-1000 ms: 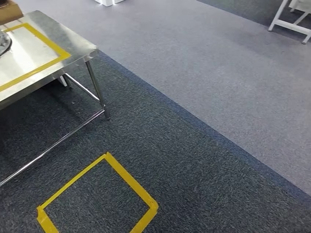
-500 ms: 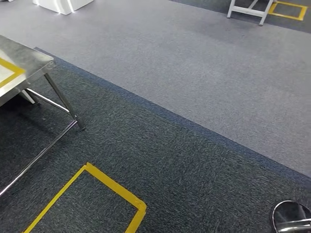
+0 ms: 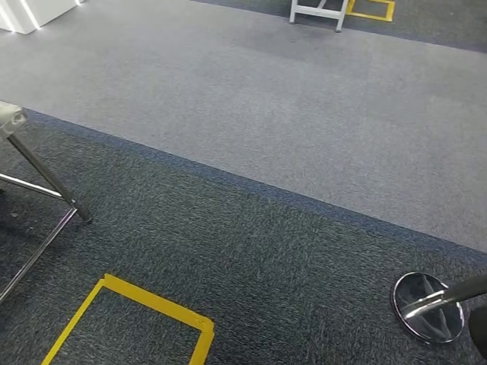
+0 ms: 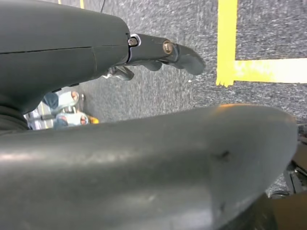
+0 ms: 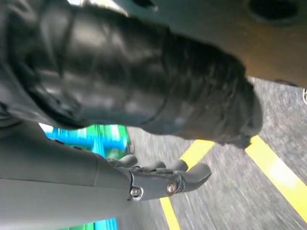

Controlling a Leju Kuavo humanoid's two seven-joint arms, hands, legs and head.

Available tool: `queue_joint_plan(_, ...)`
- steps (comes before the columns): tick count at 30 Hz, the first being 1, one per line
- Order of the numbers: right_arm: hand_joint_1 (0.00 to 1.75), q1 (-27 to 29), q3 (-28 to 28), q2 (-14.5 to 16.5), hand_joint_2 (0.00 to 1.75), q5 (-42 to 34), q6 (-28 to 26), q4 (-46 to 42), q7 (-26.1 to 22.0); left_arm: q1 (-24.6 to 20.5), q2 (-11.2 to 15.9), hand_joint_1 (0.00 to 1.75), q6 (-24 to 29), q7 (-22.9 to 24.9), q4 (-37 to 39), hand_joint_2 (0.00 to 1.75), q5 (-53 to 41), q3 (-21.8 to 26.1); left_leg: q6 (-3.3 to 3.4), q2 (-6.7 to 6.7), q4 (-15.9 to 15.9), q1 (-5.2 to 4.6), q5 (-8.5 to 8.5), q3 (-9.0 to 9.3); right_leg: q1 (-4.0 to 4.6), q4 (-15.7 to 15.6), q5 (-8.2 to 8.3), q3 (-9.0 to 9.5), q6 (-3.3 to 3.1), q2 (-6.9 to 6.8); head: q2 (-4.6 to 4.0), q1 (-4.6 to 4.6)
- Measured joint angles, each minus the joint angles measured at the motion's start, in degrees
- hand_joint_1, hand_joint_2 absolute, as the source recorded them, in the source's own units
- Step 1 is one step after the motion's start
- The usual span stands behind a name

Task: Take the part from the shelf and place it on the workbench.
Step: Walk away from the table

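Observation:
The steel workbench (image 3: 7, 119) shows just a corner and its legs (image 3: 46, 179) at the left edge of the head view. My left hand (image 4: 145, 50) hangs above the dark carpet with its fingers stretched out straight and nothing in them. My right hand (image 5: 155, 182) also hangs over the carpet, fingers extended and holding nothing. Both hands are well away from the bench.
A yellow tape square (image 3: 155, 304) marks the dark carpet at the lower left. A round chrome base (image 3: 428, 306) with a chrome pole stands at the lower right. A lighter grey carpet strip (image 3: 259, 99) crosses the middle. White frame legs (image 3: 319, 11) and another yellow square (image 3: 370, 11) lie far ahead.
The camera has swung to the right: the workbench has slid off to the left edge, the chrome base has come in at the right, and the white frame has shifted left.

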Motion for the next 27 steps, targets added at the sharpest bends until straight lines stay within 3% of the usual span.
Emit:
queue_joint_plan(2, 0.00, 0.1, -0.6, 0.0, 0.00, -0.5, 0.0, 0.0, -0.1, -0.1, 0.1, 0.00, -0.1, 0.0, 0.0, 0.00, -0.1, 0.0, -0.29, 1.34, 0.2, 0.03, -0.24, 0.15, -0.12, -7.7, 3.49, 4.44, 0.02, -1.21, 0.00, 0.02)
queue_joint_plan(4, 0.00, 0.0, -1.1, 0.0, 0.00, -1.0, 0.2, 0.0, -0.2, -0.2, 0.1, 0.00, -0.3, 0.0, 0.0, 0.00, -0.2, 0.0, -0.88, 2.46, 0.4, -0.12, -0.59, 0.26, 0.07, -14.6, 5.43, 8.48, -0.45, -3.15, 0.00, -0.04)
queue_joint_plan(6, 0.00, -0.1, -1.5, 0.1, 0.00, -0.8, 0.3, 0.0, -0.2, -0.3, 0.2, 0.00, -0.4, 0.0, 0.0, 0.00, -0.1, 0.0, -1.61, 3.42, 0.4, -0.22, -0.75, 0.38, 0.40, -16.1, 5.45, 9.27, -1.25, -3.51, 0.00, -0.14)
queue_joint_plan(8, 0.00, 0.0, -1.7, 0.1, 0.00, -0.2, 0.2, 0.0, -0.1, -0.4, 0.3, 0.00, -0.4, 0.1, 0.1, 0.00, -0.1, 0.0, -2.38, 3.91, 0.5, -0.01, -1.01, 0.73, 0.41, -16.3, 5.73, 9.16, -2.07, -2.25, 0.00, -0.18)
queue_joint_plan(10, 0.00, 0.0, -1.7, 0.1, 0.00, 0.2, 0.3, 0.0, -0.1, -0.5, 0.3, 0.00, -0.2, 0.1, 0.1, 0.00, 0.0, 0.0, -2.95, 1.59, 2.7, 0.23, -2.91, 0.04, 0.22, -16.7, 6.09, 9.30, -2.83, -1.07, 0.00, -0.40)
queue_joint_plan(12, 0.00, -0.2, -1.7, 0.1, 0.00, 0.6, 0.3, 0.0, 0.0, -0.4, 0.3, 0.00, -0.1, 0.2, 0.1, 0.00, 0.0, 0.0, -3.10, -1.60, 9.7, 0.33, -6.70, -3.07, 0.26, -16.8, 6.33, 9.33, -3.30, 0.23, 0.00, -0.79)
queue_joint_plan(14, 0.00, -0.2, -1.7, 0.1, 0.00, 1.0, 0.4, 0.0, -0.1, -0.1, 0.4, 0.00, -0.1, 0.4, 0.1, 0.00, 0.0, 0.0, -2.93, -2.62, 16.4, 0.25, -8.89, -6.32, 0.56, -16.8, 6.40, 9.26, -3.53, 1.90, 0.00, -1.01)
queue_joint_plan(15, 0.00, -0.2, -1.7, 0.1, 0.00, 1.1, 0.4, 0.0, -0.2, 0.0, 0.5, 0.00, -0.1, 0.4, 0.1, 0.00, 0.0, 0.0, -2.71, -2.81, 17.1, 0.18, -8.35, -6.84, 0.71, -16.8, 6.42, 9.29, -3.58, 2.79, 0.00, -1.06)
queue_joint_plan(17, 0.00, -0.1, -1.7, 0.1, 0.00, 1.2, 0.4, 0.0, -0.4, 0.0, 0.5, 0.00, -0.1, 0.5, 0.1, 0.00, -0.1, 0.0, -1.96, -3.70, 12.2, -0.08, -4.32, -5.00, 0.91, -16.7, 6.44, 9.48, -3.60, 4.55, 0.00, -1.08)
queue_joint_plan(19, 0.00, -0.2, -1.7, 0.2, 0.00, 1.3, 0.4, 0.0, -0.5, 0.0, 0.7, 0.00, -0.1, 0.5, 0.1, 0.00, -0.1, 0.0, -0.99, -6.60, 4.7, -0.29, -0.67, -2.03, 0.98, -16.6, 6.48, 9.47, -3.44, 6.09, 0.00, -1.05)
queue_joint_plan(21, 0.00, -0.2, -1.7, 0.3, 0.00, 1.3, 0.4, 0.0, -0.7, -0.1, 0.8, 0.00, -0.2, 0.4, 0.1, 0.00, 0.0, 0.0, -0.49, -8.31, 1.3, -0.41, 0.04, -0.76, 0.80, -16.5, 6.69, 8.91, -2.92, 7.43, 0.00, -1.09)
queue_joint_plan(23, 0.00, -0.1, -1.7, 0.3, 0.00, 1.3, 0.4, 0.0, -0.7, -0.3, 0.8, 0.00, -0.1, 0.4, 0.2, 0.00, 0.0, 0.0, -0.31, -7.17, 0.5, -0.36, 0.12, -0.47, 0.57, -16.5, 6.94, 8.23, -2.22, 8.53, 0.00, -1.16)
queue_joint_plan(24, 0.00, 0.0, -1.7, 0.3, 0.00, 1.3, 0.4, 0.0, -0.7, -0.3, 0.8, 0.00, -0.1, 0.4, 0.2, 0.00, 0.0, 0.0, -0.14, -6.44, -0.1, -0.28, 0.37, -0.24, 0.62, -16.1, 6.63, 7.84, -1.95, 7.73, 0.00, -1.10)
queue_joint_plan(27, 0.00, 0.0, -1.7, 0.3, 0.00, 1.4, 0.3, 0.0, -0.7, -0.3, 0.8, 0.00, -0.1, 0.1, 0.2, 0.00, 0.0, 0.0, 0.33, -4.24, -1.3, -0.22, 0.89, 0.28, 0.90, -11.1, 3.20, 5.17, -1.32, 2.37, 0.00, -0.60)
